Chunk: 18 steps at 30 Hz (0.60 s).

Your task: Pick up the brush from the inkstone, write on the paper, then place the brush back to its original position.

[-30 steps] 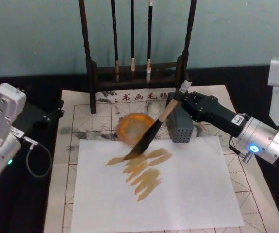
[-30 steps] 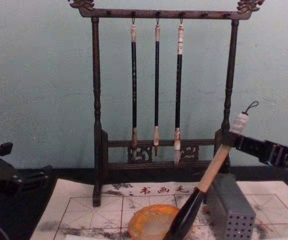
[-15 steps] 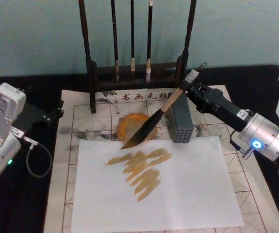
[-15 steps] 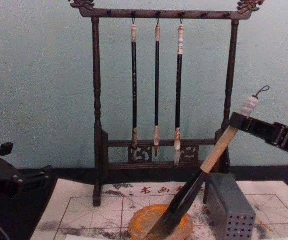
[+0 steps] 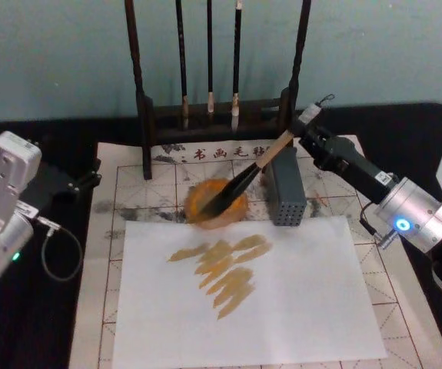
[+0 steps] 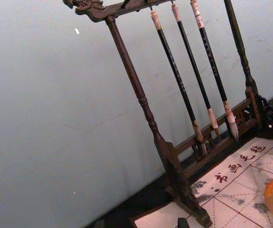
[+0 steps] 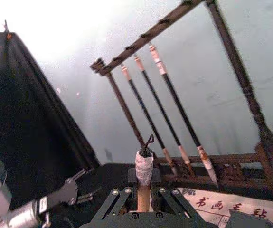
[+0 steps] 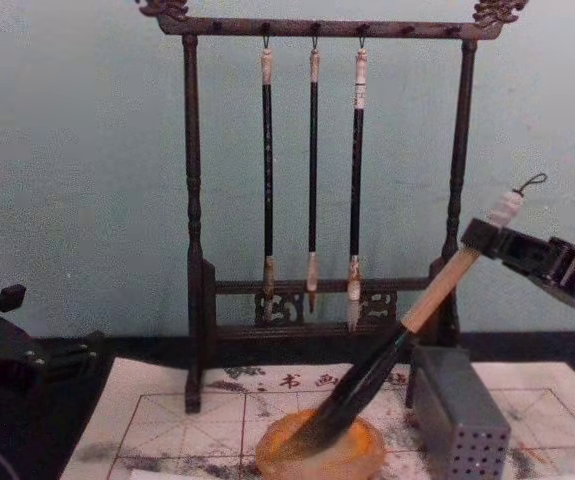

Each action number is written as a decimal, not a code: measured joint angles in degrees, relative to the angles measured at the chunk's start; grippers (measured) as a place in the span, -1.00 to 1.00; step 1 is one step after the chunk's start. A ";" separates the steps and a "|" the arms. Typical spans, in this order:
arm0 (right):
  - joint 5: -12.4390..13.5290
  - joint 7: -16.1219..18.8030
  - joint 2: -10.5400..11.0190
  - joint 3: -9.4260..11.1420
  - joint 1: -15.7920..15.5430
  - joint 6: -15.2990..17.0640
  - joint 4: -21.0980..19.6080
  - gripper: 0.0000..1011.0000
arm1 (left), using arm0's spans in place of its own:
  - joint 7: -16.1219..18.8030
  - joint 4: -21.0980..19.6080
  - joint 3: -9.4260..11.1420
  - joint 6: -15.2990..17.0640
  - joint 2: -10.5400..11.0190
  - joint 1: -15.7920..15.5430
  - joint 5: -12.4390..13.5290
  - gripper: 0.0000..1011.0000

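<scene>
Nearest: plain white sheet [image 5: 282,323] with ochre strokes [image 5: 224,265], laid over the red-grid paper [image 5: 105,254]. Writing looks done; the step in hand reads as the return. Behind the sheet, the inkstone [image 5: 192,204]. The brush [image 5: 245,181] leans with its dark tip in the dish. The chest view shows this from the side, and contact is probable, not certain. The right gripper [image 5: 305,137] pinches the tan handle just under the white wrap. The right wrist view shows the fingers [image 7: 127,192] closed on it. The high hold likely lets the brush clear the grey perforated block [image 5: 286,196]. Left gripper [image 5: 82,183] parked at left. Farthest: brush rack [image 5: 140,92].
</scene>
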 joint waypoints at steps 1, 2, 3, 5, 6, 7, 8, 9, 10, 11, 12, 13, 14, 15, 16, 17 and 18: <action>0.36 -0.01 -0.25 0.13 0.10 0.04 0.44 -0.66 | 0.00 0.00 0.00 0.00 0.00 0.00 0.00 0.98; 1.00 -0.09 -0.77 0.34 0.30 0.11 1.26 -0.66 | 0.00 0.00 0.00 0.00 0.00 0.00 0.00 0.98; 1.33 -0.12 -1.02 0.45 0.43 0.14 1.70 -0.66 | 0.00 0.00 0.00 0.00 0.00 0.00 0.00 0.98; 2.04 -0.13 -1.50 0.67 0.71 0.28 2.54 -0.66 | 0.00 0.00 0.00 0.00 0.00 0.00 0.00 0.98; 2.73 -0.13 -2.01 0.83 0.98 0.44 3.54 -0.66 | 0.00 0.00 0.00 0.00 0.00 0.00 0.00 0.98; 2.97 -0.14 -2.24 0.88 1.10 0.48 3.98 -0.66 | 0.00 0.00 0.00 0.00 0.00 0.00 0.00 0.98; 3.19 -0.18 -2.45 0.93 1.26 0.50 4.42 -0.66 | 0.00 0.00 0.00 0.00 0.00 0.00 0.00 0.98; 3.47 -0.31 -2.84 1.00 1.59 0.52 5.34 -0.66 | 0.00 0.00 0.00 0.00 0.00 0.00 0.00 0.98; 3.59 -0.38 -3.04 1.03 1.74 0.51 5.82 -0.66 | 0.00 0.00 0.00 0.00 0.00 0.00 0.00 0.98; 3.84 -0.49 -3.42 1.06 2.00 0.51 6.61 -0.66 | 0.00 0.00 0.00 0.00 0.00 0.00 0.00 0.98; 3.84 -0.49 -3.42 1.06 2.00 0.51 6.61 -0.66 | 0.00 0.00 0.00 0.00 0.00 0.00 0.00 0.98; 4.00 -0.54 -3.82 1.10 2.35 0.48 7.55 -0.66 | 0.00 0.00 0.00 0.00 0.00 0.00 0.00 0.98; 4.07 -0.54 -3.99 1.11 2.49 0.47 7.98 -0.66 | 0.00 0.00 0.00 0.00 0.00 0.00 0.00 0.98; 4.13 -0.57 -4.36 1.11 2.81 0.41 8.83 -0.65 | 0.00 0.00 0.00 0.00 0.00 0.00 0.00 0.98; 4.13 -0.60 -4.51 1.11 2.96 0.38 9.20 -0.66 | 0.00 0.00 0.00 0.00 0.00 0.00 0.00 0.98; 4.14 -0.62 -4.67 1.12 3.10 0.36 9.59 -0.66 | 0.00 0.00 0.00 0.00 0.00 0.00 0.00 0.98; 4.14 -0.65 -4.81 1.12 3.22 0.33 9.94 -0.66 | 0.00 0.00 0.00 0.00 0.00 0.00 0.00 0.98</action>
